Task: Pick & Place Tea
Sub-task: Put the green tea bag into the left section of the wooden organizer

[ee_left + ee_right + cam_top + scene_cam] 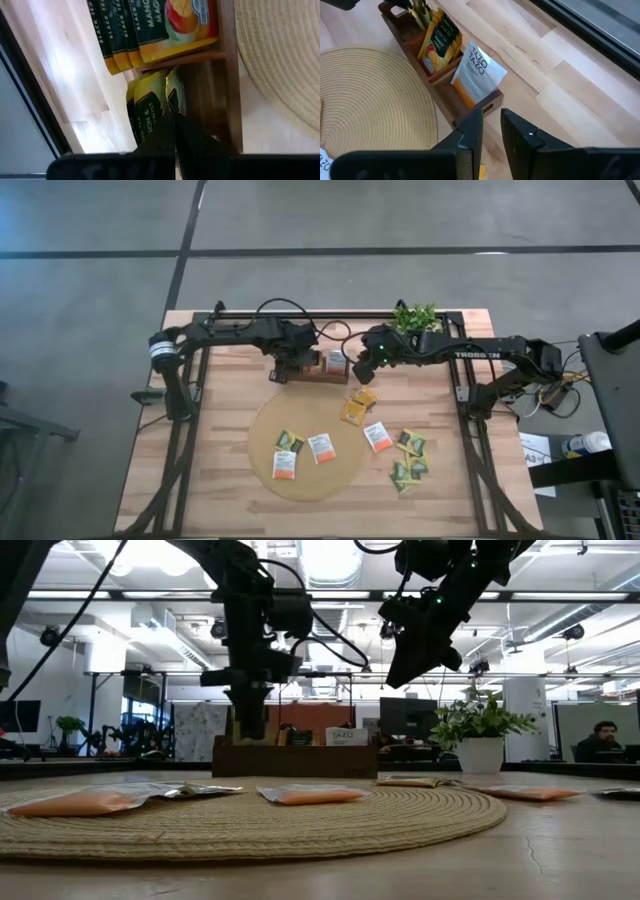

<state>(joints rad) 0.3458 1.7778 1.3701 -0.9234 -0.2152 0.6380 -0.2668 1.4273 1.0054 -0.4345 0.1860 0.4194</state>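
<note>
Tabletop: round mat and dark tray are seen. Left pincer is closed, dipped into the tray's end compartment among yellow sachets. Right pincer is held slightly apart, empty, just beside the tray's other end. Loose sachets are scattered on mat and tabletop.
</note>
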